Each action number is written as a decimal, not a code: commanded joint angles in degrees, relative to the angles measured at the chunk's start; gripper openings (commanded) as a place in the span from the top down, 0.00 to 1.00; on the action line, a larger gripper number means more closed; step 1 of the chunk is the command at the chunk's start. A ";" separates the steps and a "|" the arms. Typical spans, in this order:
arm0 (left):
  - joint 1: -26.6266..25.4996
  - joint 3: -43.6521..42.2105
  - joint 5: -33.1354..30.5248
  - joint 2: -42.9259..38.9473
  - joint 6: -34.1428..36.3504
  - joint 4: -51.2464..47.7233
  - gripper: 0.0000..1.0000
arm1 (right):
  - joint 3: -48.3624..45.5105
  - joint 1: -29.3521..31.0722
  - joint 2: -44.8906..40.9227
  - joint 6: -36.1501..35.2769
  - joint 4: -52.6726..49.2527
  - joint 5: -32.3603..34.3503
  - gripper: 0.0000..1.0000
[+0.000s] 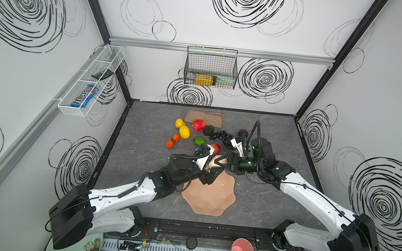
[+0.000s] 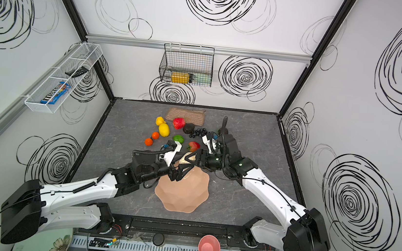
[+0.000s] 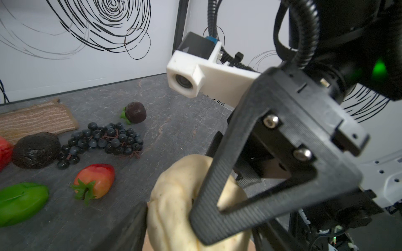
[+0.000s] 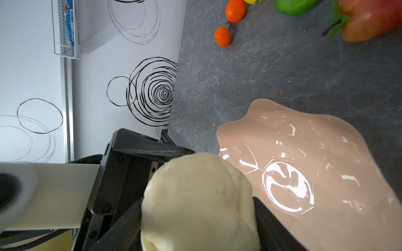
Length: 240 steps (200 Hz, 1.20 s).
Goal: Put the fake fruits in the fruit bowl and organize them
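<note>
Above the far rim of the fruit bowl [image 1: 212,201], my two arms meet at one cream pear [image 4: 195,195]. My right gripper [image 1: 216,161] is clamped on it. My left gripper [image 1: 208,174] has its fingers around the same pear, one touching it; I cannot tell whether it grips. Lemons [image 1: 184,131], oranges [image 1: 173,140], lime [image 1: 198,141], strawberry [image 1: 216,148] and grapes [image 1: 219,135] lie on the table [image 1: 141,150] farther back

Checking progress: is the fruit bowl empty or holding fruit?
Empty where visible: the fruit bowl shows bare glossy interior; the pear is held in jaws above it.
</note>
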 commanded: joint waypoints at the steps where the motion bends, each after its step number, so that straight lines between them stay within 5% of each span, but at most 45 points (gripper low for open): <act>1: -0.29 0.95 0.74 1.04 0.50 2.11 0.34 | 1.65 0.46 -1.96 0.42 0.18 0.09 0.28; 56: -0.27 0.80 -1.30 -0.12 -0.22 -0.74 0.36 | 1.88 -0.18 -2.91 0.20 -2.08 2.88 0.13; 92: -0.26 4.87 -2.82 -0.08 -0.29 -12.62 0.37 | 1.70 -5.17 -5.75 -2.17 -6.04 6.63 0.02; 131: -0.02 11.33 -4.19 0.71 -1.24 -32.42 0.36 | -3.81 -15.25 -11.68 -4.19 -8.08 8.63 0.00; 171: -0.27 18.74 -2.50 7.65 -1.31 -50.42 0.36 | -7.88 -17.68 -14.87 -5.63 -9.10 10.94 0.00; 240: -2.38 22.68 2.20 21.41 -0.59 -54.01 0.36 | -11.28 -18.20 -15.63 -7.22 -8.67 11.13 0.00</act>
